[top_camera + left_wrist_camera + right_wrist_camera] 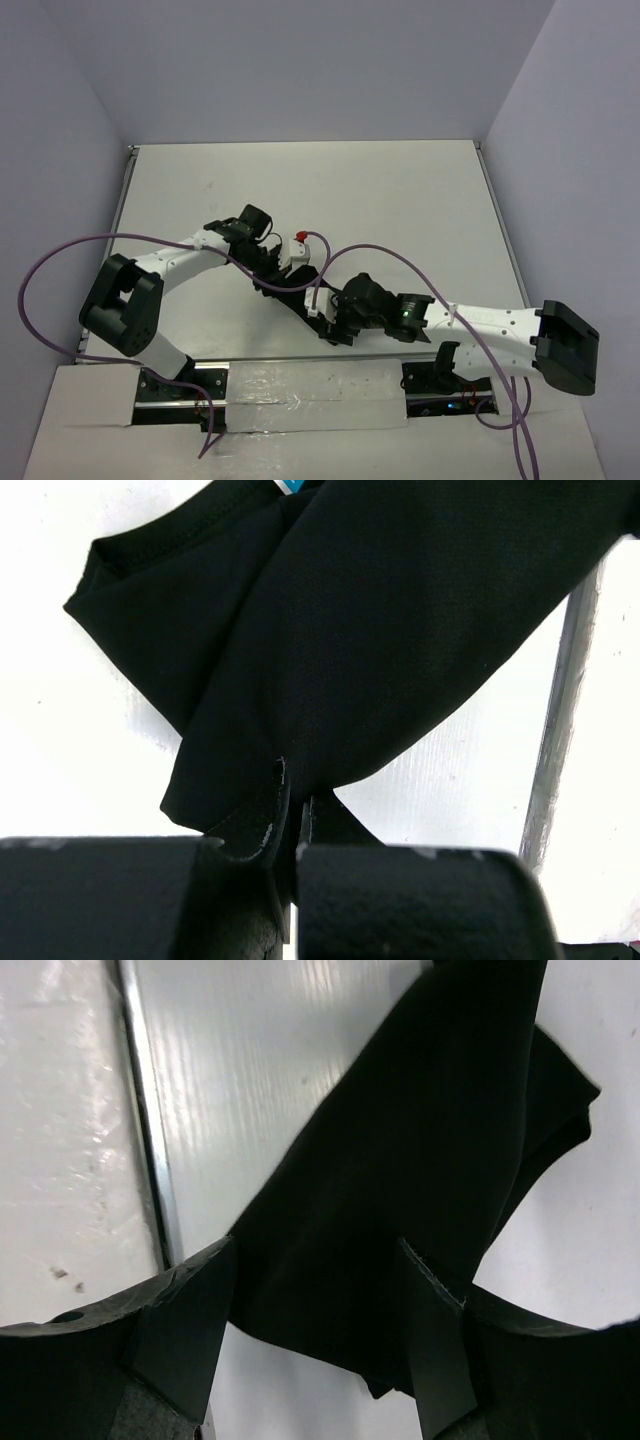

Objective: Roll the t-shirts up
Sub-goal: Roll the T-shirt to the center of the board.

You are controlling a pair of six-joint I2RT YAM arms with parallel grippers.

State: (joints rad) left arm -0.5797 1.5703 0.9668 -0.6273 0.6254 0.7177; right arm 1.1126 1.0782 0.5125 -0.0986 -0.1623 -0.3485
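The black t-shirt [293, 284] lies as a narrow bunched strip on the white table [400, 200], between my two grippers. In the left wrist view the t-shirt [380, 630] fans out away from the fingers, with its light blue neck label [293, 486] at the top edge. My left gripper [297, 805] is shut on a fold of the fabric; it also shows in the top view [270, 264]. My right gripper [315, 1335] is open, its fingers [190, 1325] straddling the other end of the t-shirt [420, 1140]; it also shows in the top view [335, 320].
A metal rail runs along the table's near edge [560, 720] [148, 1160]. Purple cables [60, 260] loop from both arms. A silvery taped panel [300, 395] lies between the arm bases. Walls enclose the table on three sides.
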